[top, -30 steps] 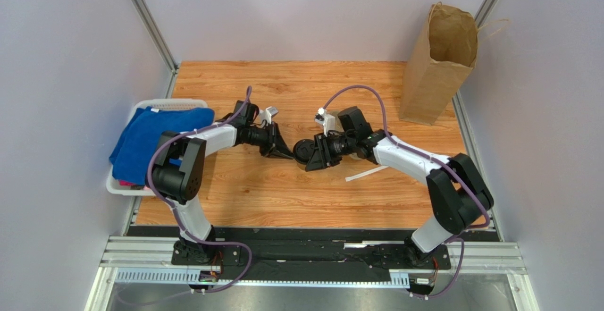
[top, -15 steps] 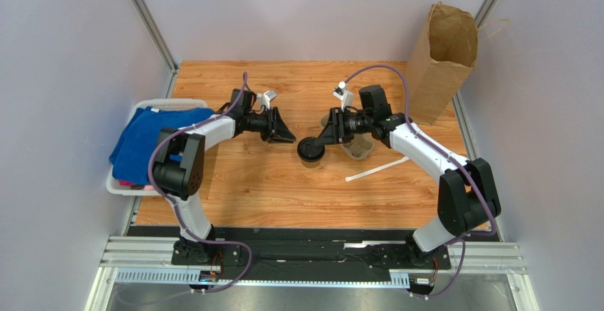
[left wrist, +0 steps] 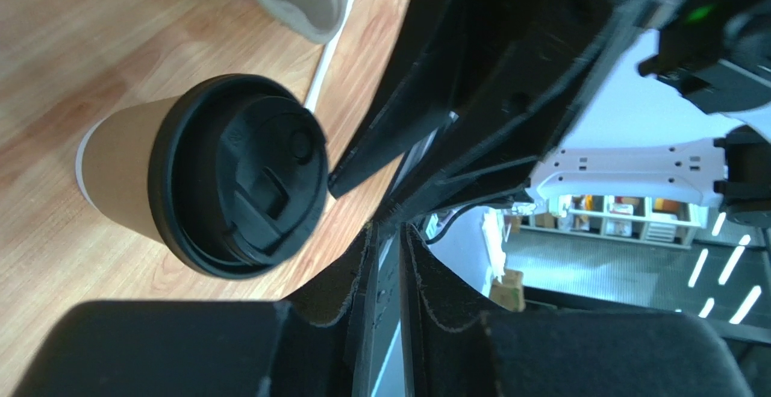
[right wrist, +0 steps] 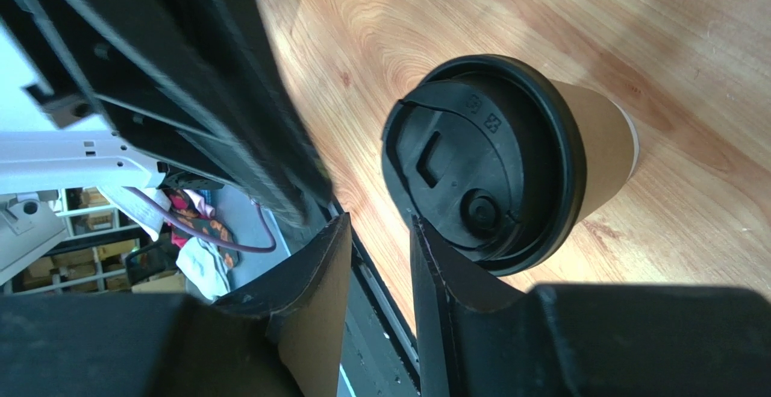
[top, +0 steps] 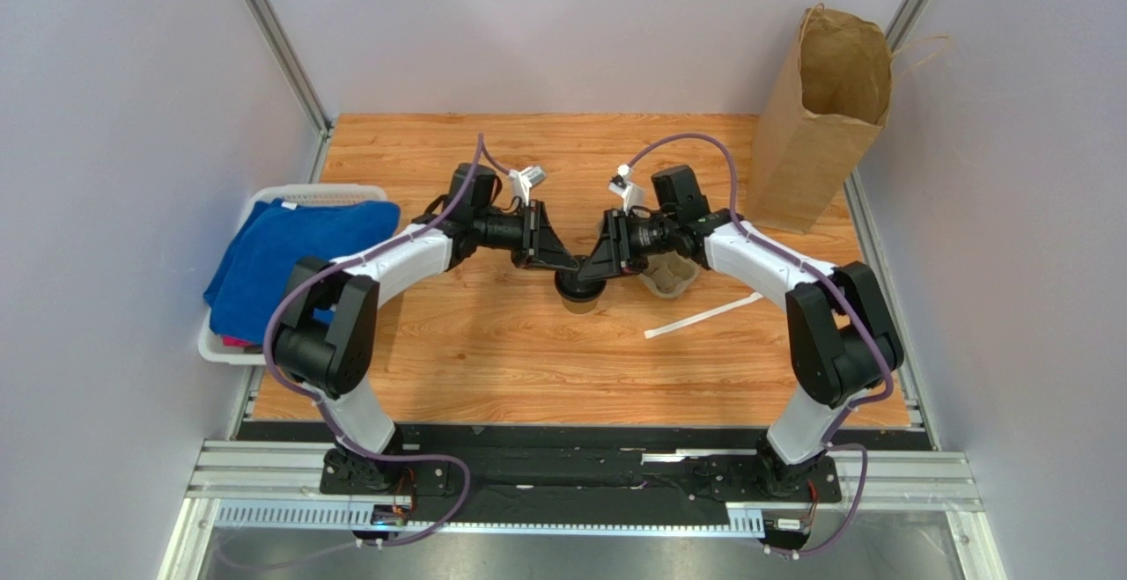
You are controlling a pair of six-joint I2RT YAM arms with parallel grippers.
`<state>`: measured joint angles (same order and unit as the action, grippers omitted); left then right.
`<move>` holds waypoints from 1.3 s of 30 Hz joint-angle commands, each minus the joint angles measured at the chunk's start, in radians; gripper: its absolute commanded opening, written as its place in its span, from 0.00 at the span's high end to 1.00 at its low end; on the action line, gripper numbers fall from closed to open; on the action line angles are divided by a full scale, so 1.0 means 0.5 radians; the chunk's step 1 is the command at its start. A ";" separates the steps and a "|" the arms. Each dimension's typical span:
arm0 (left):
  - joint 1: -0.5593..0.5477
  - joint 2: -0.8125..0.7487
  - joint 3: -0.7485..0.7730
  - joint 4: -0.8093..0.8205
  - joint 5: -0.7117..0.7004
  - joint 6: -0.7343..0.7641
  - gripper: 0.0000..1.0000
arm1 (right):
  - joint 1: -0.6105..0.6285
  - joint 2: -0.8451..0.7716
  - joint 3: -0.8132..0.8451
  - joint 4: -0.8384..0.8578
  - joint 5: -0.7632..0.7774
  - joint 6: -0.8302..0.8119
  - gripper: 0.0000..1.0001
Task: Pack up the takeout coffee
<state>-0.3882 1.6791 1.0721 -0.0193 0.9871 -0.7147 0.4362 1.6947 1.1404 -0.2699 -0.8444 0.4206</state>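
Observation:
The takeout coffee [top: 580,290], a kraft-brown cup with its black lid on, stands upright on the wooden table at the middle. It also shows in the left wrist view [left wrist: 237,178] and the right wrist view [right wrist: 493,164]. My left gripper [top: 566,263] reaches in from the left, just above the lid, its fingers nearly together and empty [left wrist: 386,234]. My right gripper [top: 598,265] reaches in from the right, with a narrow empty gap [right wrist: 380,230]; one fingertip [right wrist: 433,261] overlaps the lid's rim. The two grippers almost meet over the cup.
A grey-brown pulp cup tray [top: 668,277] lies just right of the cup. A white stick [top: 685,324] lies in front of it. A tall brown paper bag [top: 820,118] stands open at the back right. A white basket [top: 212,337] with blue cloth sits at the left edge.
The right gripper let the cup stand on the table and drew back, then came in again. The left gripper moved right to the cup. The cup itself barely moved.

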 commanded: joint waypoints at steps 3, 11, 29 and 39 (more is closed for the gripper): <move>-0.009 0.216 0.009 0.078 -0.054 -0.062 0.80 | -0.013 0.117 0.051 0.080 -0.057 0.015 0.67; 0.015 0.406 -0.003 -0.014 -0.081 -0.019 0.83 | -0.062 0.304 0.017 0.046 -0.069 -0.096 0.67; 0.040 -0.143 0.442 -0.455 -0.157 0.370 0.18 | -0.087 -0.257 0.404 -0.625 0.154 -0.720 0.36; 0.334 -0.437 0.289 -0.737 -0.370 0.518 0.15 | 0.090 -0.527 -0.026 -0.743 0.670 -1.206 0.34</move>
<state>-0.2783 1.4986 1.2434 -0.2993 0.8520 -0.5228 0.4137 1.4738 1.2087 -0.5987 -0.6323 -0.0563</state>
